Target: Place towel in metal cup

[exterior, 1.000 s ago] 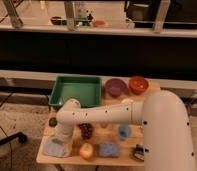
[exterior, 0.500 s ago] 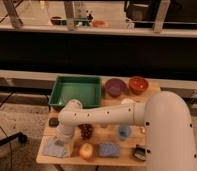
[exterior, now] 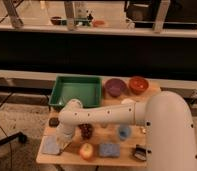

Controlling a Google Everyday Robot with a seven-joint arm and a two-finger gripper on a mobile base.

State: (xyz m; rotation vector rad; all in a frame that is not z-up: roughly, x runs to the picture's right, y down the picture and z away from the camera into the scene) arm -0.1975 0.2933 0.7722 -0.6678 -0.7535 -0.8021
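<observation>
The towel (exterior: pixel 51 145), a pale blue-grey cloth, lies flat at the table's front left corner. My gripper (exterior: pixel 63 141) hangs at the end of the white arm, at the towel's right edge. It has closed on the cloth. A small dark, silvery thing at the front right looks like the metal cup (exterior: pixel 138 152). It sits far to the right of the gripper, close to the arm's base.
A green tray (exterior: pixel 76 90) stands at the back left, with a purple bowl (exterior: pixel 114 86) and an orange bowl (exterior: pixel 138 84) beside it. Grapes (exterior: pixel 86 131), an apple (exterior: pixel 86 150), a blue sponge (exterior: pixel 109 149) and a blue cup (exterior: pixel 124 132) lie mid-table. A small dark object (exterior: pixel 54 121) sits at the left edge.
The arm's end has hardly moved. The towel's right part has been drawn in; the other things on the table have not moved.
</observation>
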